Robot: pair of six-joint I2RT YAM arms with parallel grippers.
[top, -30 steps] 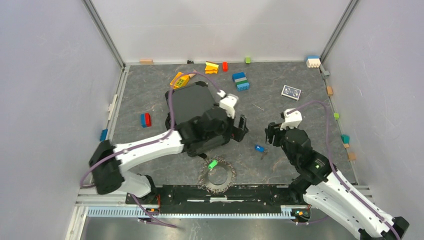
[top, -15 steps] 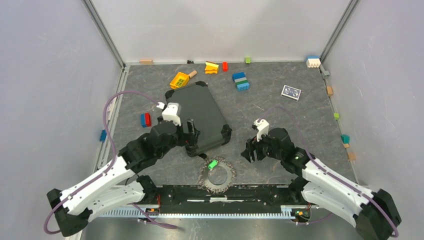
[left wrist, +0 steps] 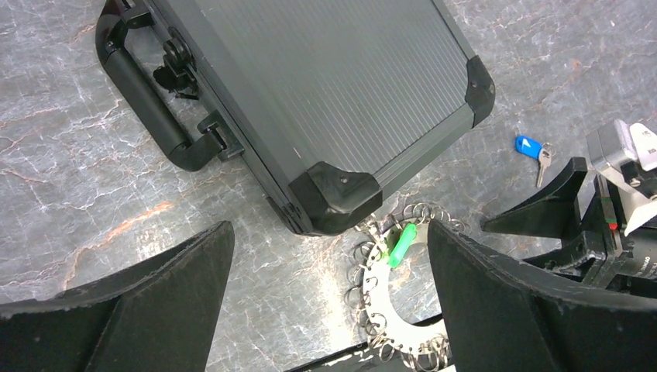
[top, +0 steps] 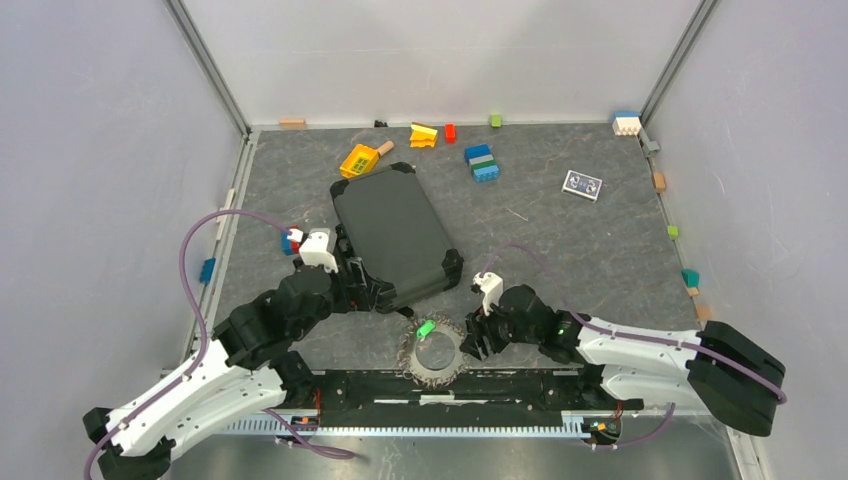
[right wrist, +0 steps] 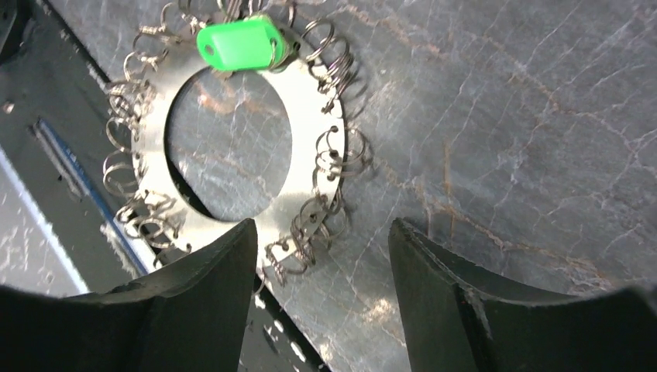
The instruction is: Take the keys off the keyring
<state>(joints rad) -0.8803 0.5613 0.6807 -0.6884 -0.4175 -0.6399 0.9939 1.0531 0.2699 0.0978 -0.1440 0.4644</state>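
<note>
Grey, marble-patterned table point(top: 600, 260) is stretching between pale walls, with toy bricks point(top: 482, 162) sitting along its far side and a black case point(top: 395, 235) lying flat left of centre. Near the front edge the keyring point(top: 415, 366) is lying flat, just beside the case's near corner, its front rim reaching over the black rail point(top: 520, 385) where the arms are mounted. Up close it is showing as a flat metal disc with a round hole, small wire loops point(right wrist: 341, 155) crowding its rim and a green tag point(right wrist: 239, 43) sitting on its far side. A blue key point(left wrist: 528, 146) is lying loose on the table, apart from the keyring and close to the right arm. The right gripper point(right wrist: 321, 229) is hanging low over the keyring's right edge, jaws standing apart with nothing between them; whether they are touching the metal cannot be told. The left gripper point(left wrist: 325, 302) is hovering by the case's near edge, jaws spread wide and holding nothing.
</note>
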